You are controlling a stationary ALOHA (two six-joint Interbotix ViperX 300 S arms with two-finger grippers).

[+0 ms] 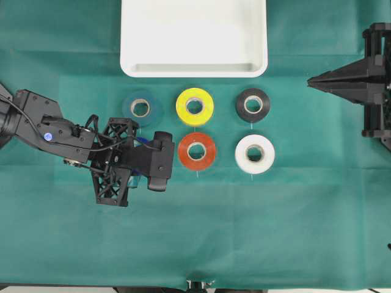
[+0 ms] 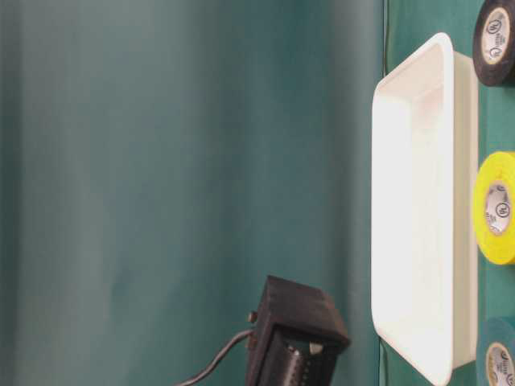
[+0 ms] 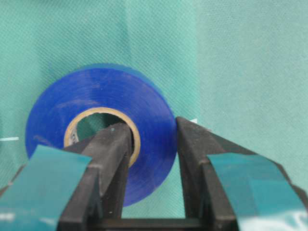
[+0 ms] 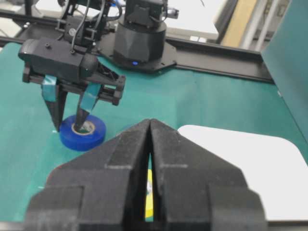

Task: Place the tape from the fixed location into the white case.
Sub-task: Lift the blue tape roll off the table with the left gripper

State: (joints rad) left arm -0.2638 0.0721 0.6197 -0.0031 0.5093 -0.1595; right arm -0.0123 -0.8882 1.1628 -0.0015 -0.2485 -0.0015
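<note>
Overhead, the left gripper [image 1: 139,176] is seen low over the green cloth [image 1: 275,232] at the left of the roll grid, and only slivers of the tape [image 1: 141,141] show past its black body. The white case [image 1: 193,68] lies at the top centre, well apart from that gripper. Below the case are laid a teal roll [image 1: 140,107], a yellow roll [image 1: 194,106], a black roll [image 1: 253,104], a red roll [image 1: 197,151] and a white roll [image 1: 255,154]. The right gripper [image 1: 311,80] is parked at the right edge, its fingers pressed together on nothing.

At table level (a view turned on its side), the white case [image 2: 418,217] is shown with its raised rim, and parts of the black roll [image 2: 495,40], yellow roll [image 2: 497,207] and teal roll [image 2: 499,362] sit beside it.

From the left wrist, the tape [image 3: 103,125] is seen lying flat on the cloth [image 3: 240,62]. One finger [image 3: 113,159] is set inside the pale core and the other outside the blue wall, so the wall of the roll is clamped between them.

From the right wrist, the right gripper [image 4: 150,126] is shown clenched, tips touching. Beyond it, the left gripper [image 4: 72,120] stands over the tape [image 4: 82,132], which rests on the cloth, with one finger in its core. A corner of the white case [image 4: 250,168] is visible at right.
</note>
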